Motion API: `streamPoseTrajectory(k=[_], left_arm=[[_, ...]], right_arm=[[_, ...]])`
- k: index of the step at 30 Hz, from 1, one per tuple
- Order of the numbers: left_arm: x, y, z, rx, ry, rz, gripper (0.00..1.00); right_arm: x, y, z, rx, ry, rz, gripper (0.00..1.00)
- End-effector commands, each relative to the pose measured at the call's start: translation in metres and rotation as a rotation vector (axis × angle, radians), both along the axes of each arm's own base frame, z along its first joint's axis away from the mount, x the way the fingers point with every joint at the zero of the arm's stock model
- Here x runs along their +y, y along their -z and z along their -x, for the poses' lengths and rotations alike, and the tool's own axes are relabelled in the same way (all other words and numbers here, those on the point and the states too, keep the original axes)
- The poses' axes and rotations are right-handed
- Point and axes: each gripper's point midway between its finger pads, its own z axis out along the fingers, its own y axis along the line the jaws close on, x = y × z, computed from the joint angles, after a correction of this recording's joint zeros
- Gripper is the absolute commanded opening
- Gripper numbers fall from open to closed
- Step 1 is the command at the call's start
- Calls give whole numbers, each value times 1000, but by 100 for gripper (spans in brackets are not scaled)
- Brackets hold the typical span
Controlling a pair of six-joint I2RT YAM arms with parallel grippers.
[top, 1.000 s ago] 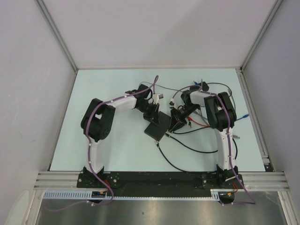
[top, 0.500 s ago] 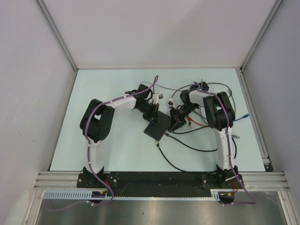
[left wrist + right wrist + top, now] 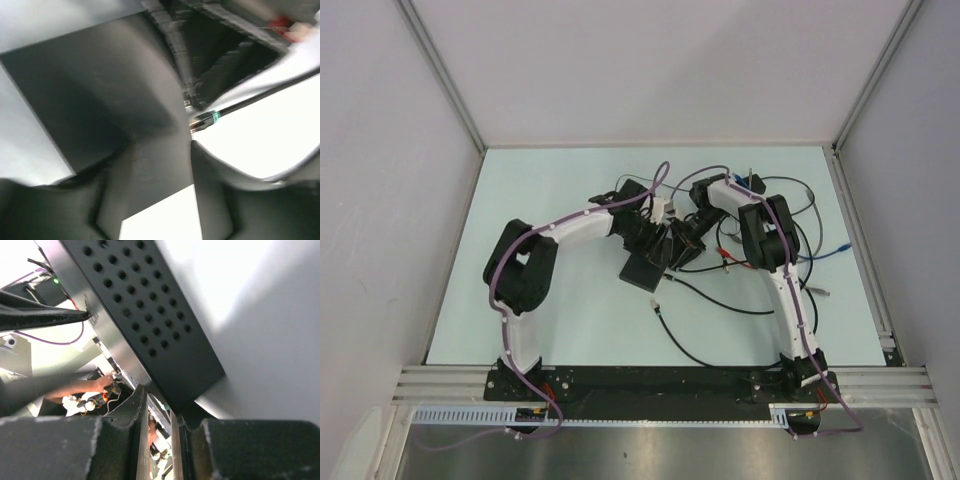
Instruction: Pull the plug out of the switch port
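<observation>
Item 1: box (image 3: 645, 270), flat and matte black, lying mid-worktop at a slant. Its perforated face crosses the upper middle of my right wrist view. I cannot pick out the port on its edge.

Item 2: left hand (image 3: 658, 243), at the box's far end. Its fingers (image 3: 55, 210) stand apart with a corner of the box between them, but blur keeps me from telling whether they clamp it.

Item 3: right hand (image 3: 682, 243), just beside the left one at the same end. Its fingers (image 3: 55, 450) are drawn close, with a thin slit between, and I cannot tell whether anything is pinched.

Item 4: thin black lead with a teal band (image 3: 215, 116), ending right at the box's edge. I cannot tell whether it is seated.

Item 5: loose black cables (image 3: 720, 300), looping right of the box, with one free end (image 3: 658, 306) just near of it.

Item 6: red lead (image 3: 740, 263) and blue lead (image 3: 835, 247), tangled near the right arm.

Item 7: worktop (image 3: 550, 200), pale blue-green and matte.

Item 8: white walls (image 3: 650, 70) on three sides, with an aluminium rail (image 3: 660, 382) along the near edge.
</observation>
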Motion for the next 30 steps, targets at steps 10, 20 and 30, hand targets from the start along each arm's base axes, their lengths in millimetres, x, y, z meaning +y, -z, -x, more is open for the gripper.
streamPoseTrajectory(k=[10, 20, 30], left_arm=[[41, 45, -23, -195, 62, -328, 69], [43, 66, -7, -120, 76, -341, 69], [45, 72, -2, -101, 75, -348, 69]], right_arm=[[-15, 103, 15, 8, -46, 279, 30], [-15, 112, 13, -13, -41, 314, 45], [-41, 126, 11, -89, -75, 489, 21]])
